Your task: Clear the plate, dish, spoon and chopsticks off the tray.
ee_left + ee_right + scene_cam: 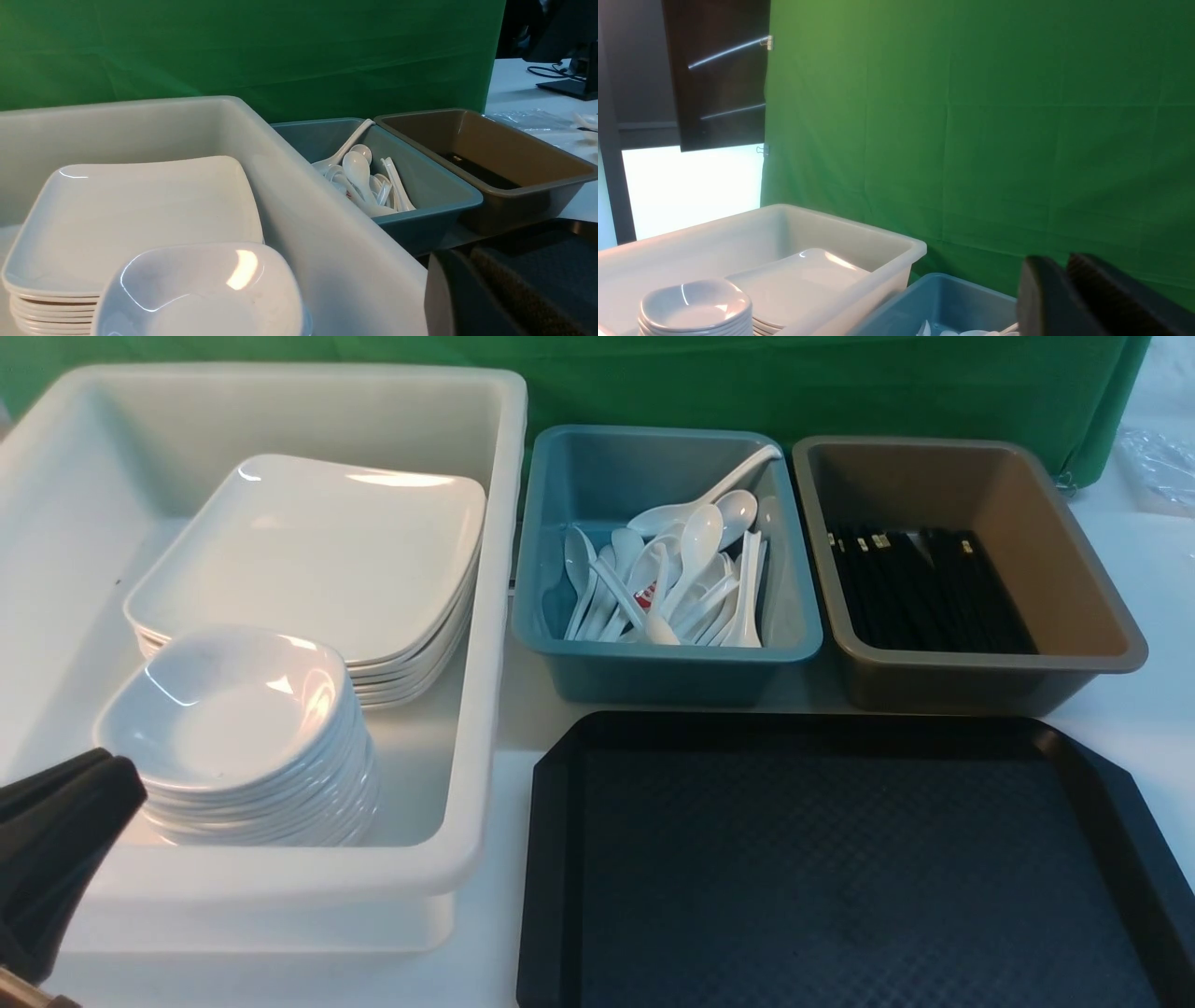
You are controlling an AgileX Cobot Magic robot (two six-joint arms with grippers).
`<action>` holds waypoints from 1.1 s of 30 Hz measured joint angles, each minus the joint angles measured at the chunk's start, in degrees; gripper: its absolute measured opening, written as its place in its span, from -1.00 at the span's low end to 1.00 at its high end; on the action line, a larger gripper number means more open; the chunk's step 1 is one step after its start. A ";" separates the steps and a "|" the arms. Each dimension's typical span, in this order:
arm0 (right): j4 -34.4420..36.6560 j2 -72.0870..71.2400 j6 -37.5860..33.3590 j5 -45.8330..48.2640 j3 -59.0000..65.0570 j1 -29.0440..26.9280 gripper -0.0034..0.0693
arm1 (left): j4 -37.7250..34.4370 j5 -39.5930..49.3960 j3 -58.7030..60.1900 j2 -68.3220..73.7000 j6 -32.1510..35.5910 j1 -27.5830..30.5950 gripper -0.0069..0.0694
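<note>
Tray: black and diamond-textured, near right of the table — nothing lies on it in the front view.
Plate: top of a stack of white squarish plates in the far part of the large white tub on the left.
Dish: top of a stack of small deep dishes, nearer in the same tub, just in front of the plates.
Spoon: among a heap of white soup spoons in the blue bin, far centre.
Chopsticks: black, laid in the brown bin, far right.
Left gripper: near left, beside the dish stack, jaws pressed together and holding nothing.
Right gripper: seen only from its own wrist camera, well short of the blue bin; the two fingers stand close with a thin gap — whether they are parted or closed, I cannot tell. Nothing is in them.
Handling: the glazed ware looks stiff, slick and breakable; rims seem the safest hold.
Progress: the job appears finished.
</note>
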 joint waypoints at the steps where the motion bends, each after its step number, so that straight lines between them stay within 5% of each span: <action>1: 0.00 0.00 0.00 0.00 0.00 0.00 -0.60 | 0.24 0.00 0.00 0.00 0.54 0.00 -0.78; 11: 0.00 0.00 0.05 0.05 0.00 0.00 -0.51 | 9.44 -0.95 4.59 -2.12 -1.82 0.68 -0.78; 17: 0.00 0.00 0.05 0.05 0.00 0.00 -0.51 | 11.86 -4.69 13.76 -10.84 -10.71 9.51 -0.78; 24: 0.00 0.00 0.05 0.05 0.00 0.00 -0.47 | 12.22 -3.49 18.25 -16.82 -13.16 19.96 -0.78; 33: 0.00 0.00 0.05 0.05 0.00 0.00 -0.41 | 14.73 2.93 18.30 -16.96 -13.38 21.12 -0.78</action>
